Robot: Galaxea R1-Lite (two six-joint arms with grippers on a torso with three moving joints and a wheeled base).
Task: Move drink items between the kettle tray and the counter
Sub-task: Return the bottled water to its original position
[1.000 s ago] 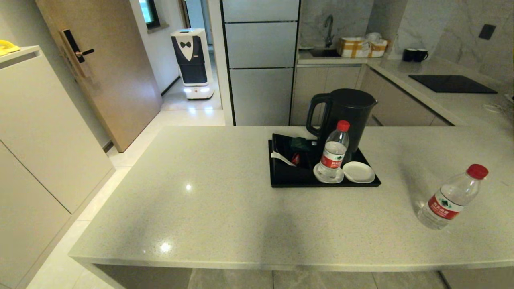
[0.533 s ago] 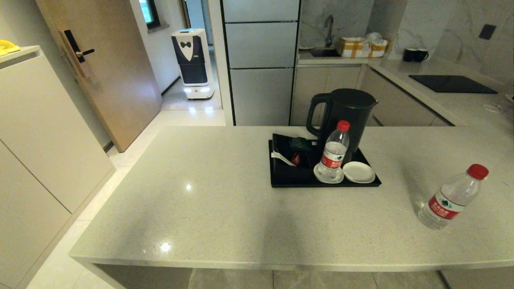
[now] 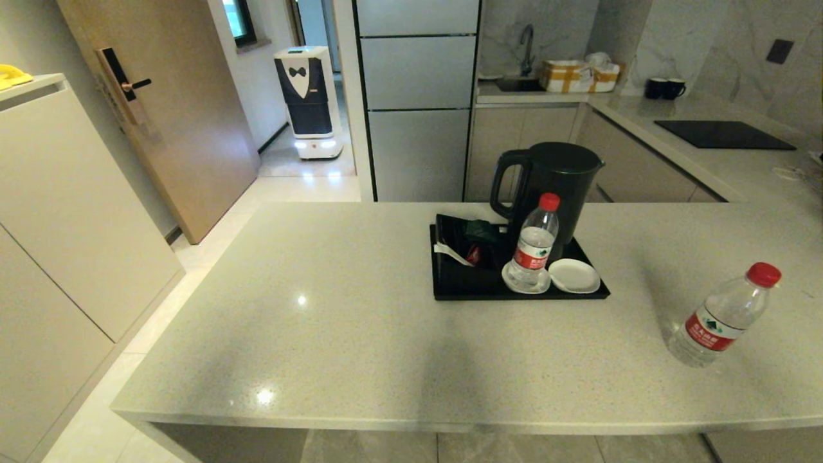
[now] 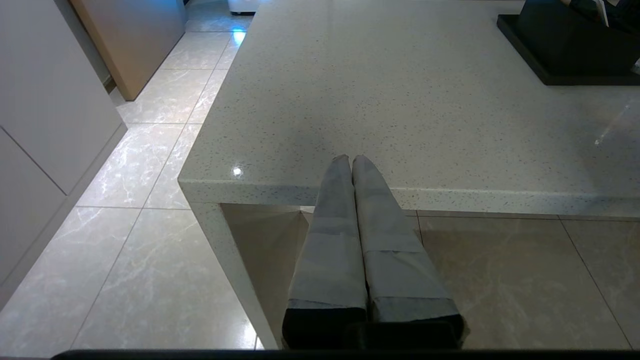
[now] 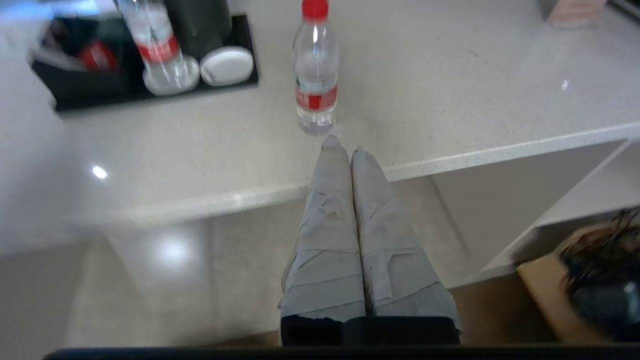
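Water bottles are split between two places: one bottle (image 3: 533, 247) is stood on a white coaster inside the kettle tray (image 3: 463, 286), just in front of the black kettle (image 3: 553, 180); the other bottle (image 3: 723, 318) is stood upright on the grey surface (image 3: 334, 321), well apart from the tray. Half the transfer appears done. The right claw (image 5: 341, 146) is held closed and empty near that outer bottle; the left claw (image 4: 351, 159) is parked closed at the surface's edge, far from the tray.
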